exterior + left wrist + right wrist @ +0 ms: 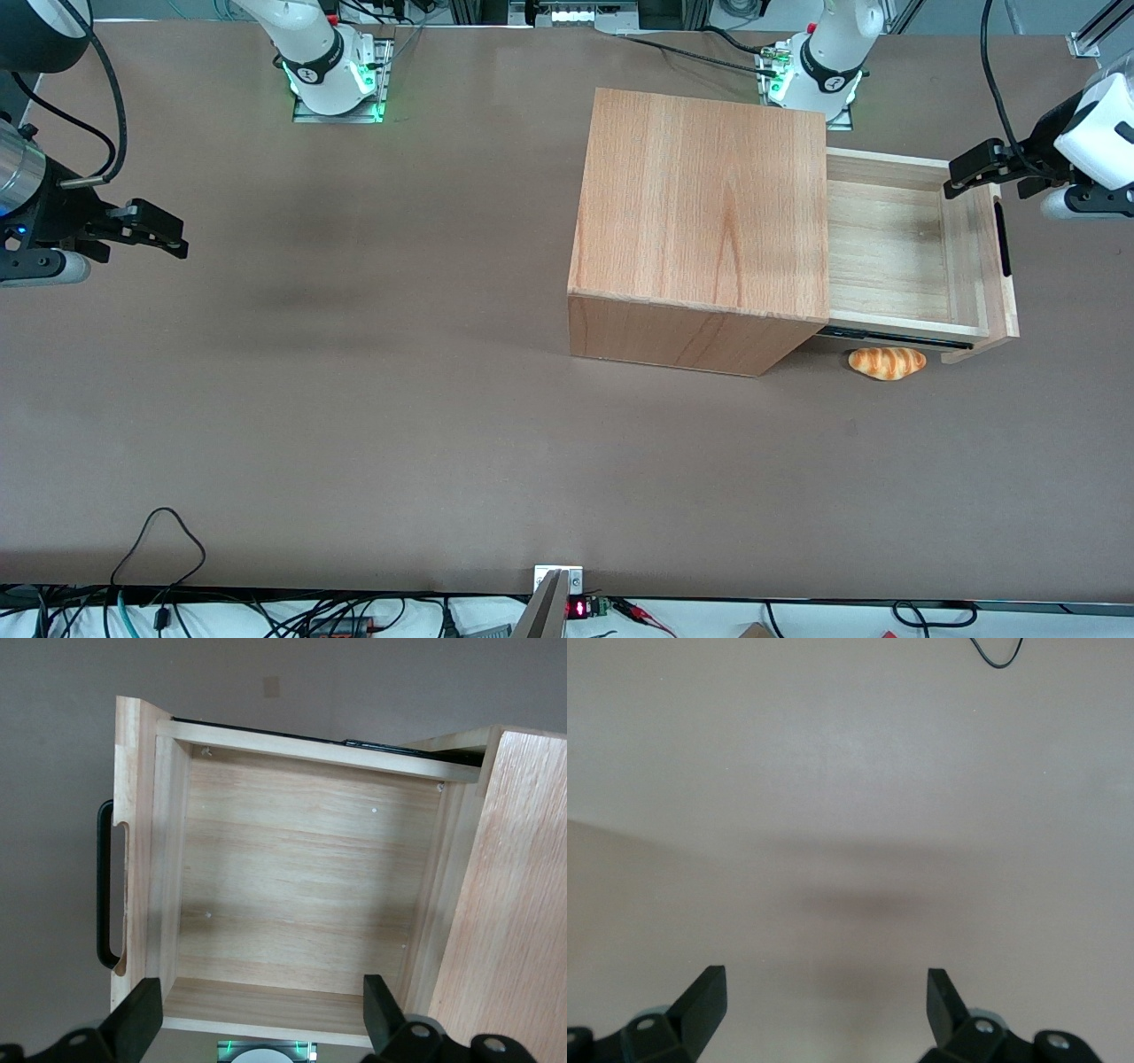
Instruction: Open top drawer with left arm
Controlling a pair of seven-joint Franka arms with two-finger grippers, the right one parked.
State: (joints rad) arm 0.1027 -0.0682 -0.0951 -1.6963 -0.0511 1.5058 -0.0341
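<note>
- One drawer matters to you: the top drawer [904,244] stands pulled well out of the cabinet [704,226], toward the working arm's end of the table [354,399].
- Your left arm's gripper [961,177] hovers above the drawer's edge, fingers [142,1019] spread apart, gripping nothing.
- You see a bread roll [887,362] on the table beneath the drawer.

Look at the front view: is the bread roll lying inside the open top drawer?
No. The bread roll lies on the table below the top drawer, whose tray is bare; the open gripper hovers above.
</note>
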